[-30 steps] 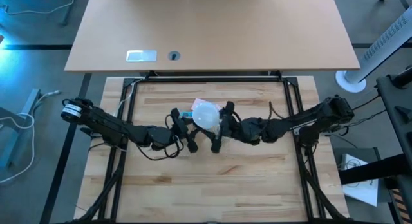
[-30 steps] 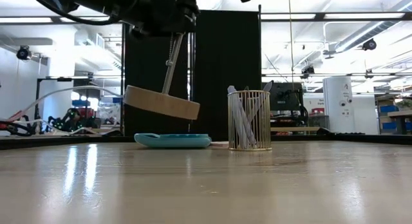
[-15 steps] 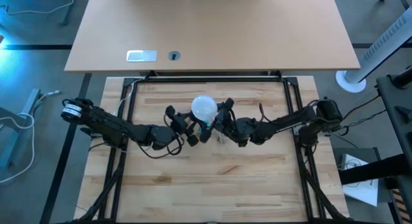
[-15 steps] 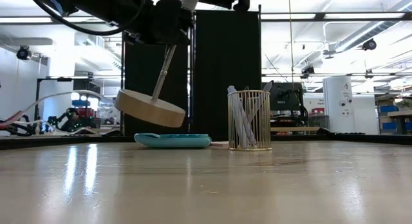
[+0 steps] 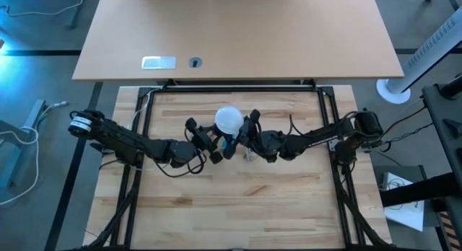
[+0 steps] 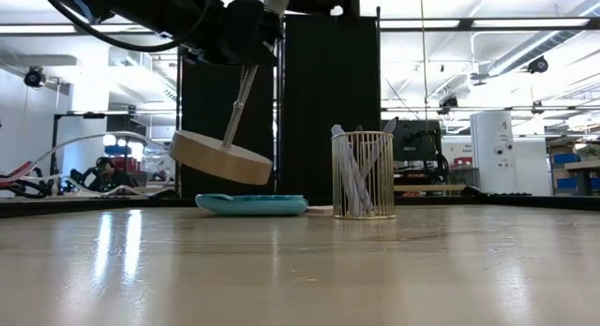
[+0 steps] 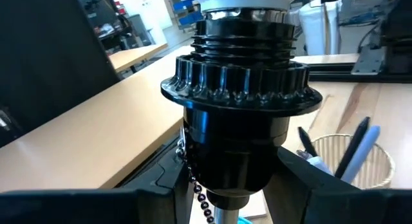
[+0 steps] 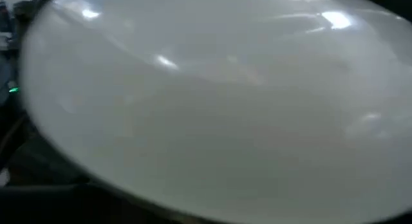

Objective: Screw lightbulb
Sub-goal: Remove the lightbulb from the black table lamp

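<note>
The frosted white lightbulb (image 5: 229, 119) stands with its screw base (image 7: 241, 18) in a black ribbed socket (image 7: 239, 89). The socket belongs to a small lamp with a thin rod (image 6: 238, 106) and a round wooden disc base (image 6: 220, 157). My left gripper (image 5: 215, 144) is shut on the socket below the bulb. My right gripper (image 5: 242, 132) comes from the right and is closing on the bulb's globe (image 8: 206, 108), which fills its wrist view and hides the fingers there. My left gripper pinches the socket's narrower lower body (image 7: 232, 166), under the ribbed collar, between its two fingers (image 7: 161, 198). The fingers come about level from the table's left. The lamp is lifted clear and tilted, and its wooden disc hangs above the table. My right gripper is closing on the bulb's globe (image 5: 235, 124) on the side toward the table's right, coming about level. The globe hides the fingers in the wrist view, so the exact contact does not show. The bulb stays upright in the socket.
A gold wire pen cup (image 6: 363, 174) with pens and a flat teal calculator (image 6: 251, 204) stand on the table under and beside the lamp. The near half of the wooden table (image 5: 238, 208) is bare. A second desk (image 5: 238, 34) lies beyond the far edge.
My right gripper has moved toward the far edge and is closing on the bulb. My left gripper has turned, tipping the lamp. The wooden disc has swung left in the low view, and the bulb has shifted a little toward the far edge.
</note>
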Robot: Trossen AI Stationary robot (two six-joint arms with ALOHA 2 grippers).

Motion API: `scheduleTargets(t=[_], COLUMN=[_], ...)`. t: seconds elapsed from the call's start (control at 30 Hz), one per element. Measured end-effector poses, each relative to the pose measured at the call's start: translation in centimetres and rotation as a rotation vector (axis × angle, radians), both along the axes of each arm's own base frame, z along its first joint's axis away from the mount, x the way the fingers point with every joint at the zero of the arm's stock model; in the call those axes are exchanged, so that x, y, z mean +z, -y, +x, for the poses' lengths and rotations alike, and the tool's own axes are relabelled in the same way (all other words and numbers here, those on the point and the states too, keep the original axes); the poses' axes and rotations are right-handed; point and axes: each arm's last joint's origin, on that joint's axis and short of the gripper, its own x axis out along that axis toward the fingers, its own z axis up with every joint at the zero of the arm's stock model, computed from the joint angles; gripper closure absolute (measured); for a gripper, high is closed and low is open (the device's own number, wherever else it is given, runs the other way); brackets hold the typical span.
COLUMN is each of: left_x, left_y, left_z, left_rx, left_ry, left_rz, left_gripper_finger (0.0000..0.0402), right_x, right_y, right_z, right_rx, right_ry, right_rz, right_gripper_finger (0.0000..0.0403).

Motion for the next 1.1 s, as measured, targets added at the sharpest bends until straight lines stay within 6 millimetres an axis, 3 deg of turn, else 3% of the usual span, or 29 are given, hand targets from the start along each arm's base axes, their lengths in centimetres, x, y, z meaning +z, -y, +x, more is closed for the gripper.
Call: scheduleTargets(t=[0.3,0.47,0.63,0.73,1.1], left_x=[0.3,0.8,1.4,1.2,0.6], left_y=[0.5,1.5,2.3,2.6,3.4], left_z=[-0.4,-1.3,-1.8,-1.8,-0.8], left_rx=[-0.084,-0.170,-0.408,-0.500,-0.747], left_ry=[-0.017,-0.051,-0.065,-0.066,-0.045], left_rz=[-0.011,-0.013,-0.076,-0.130,-0.232], left_gripper_finger=[0.0268,0.0270,0.0285,0.0315,0.0330], right_x=[-0.1,0.2,1.1,1.5,1.6], right_y=[-0.5,-1.5,-2.2,-2.4,-2.9], right_z=[0.1,-0.5,-1.4,-2.0,-3.0], right_rx=[0.079,0.172,0.343,0.490,0.854], right_ry=[-0.025,-0.063,-0.102,-0.139,-0.275], right_rz=[-0.019,-0.028,-0.023,-0.052,-0.237], right_gripper_finger=[0.0268,0.0269,0.0256,0.0259,0.0250])
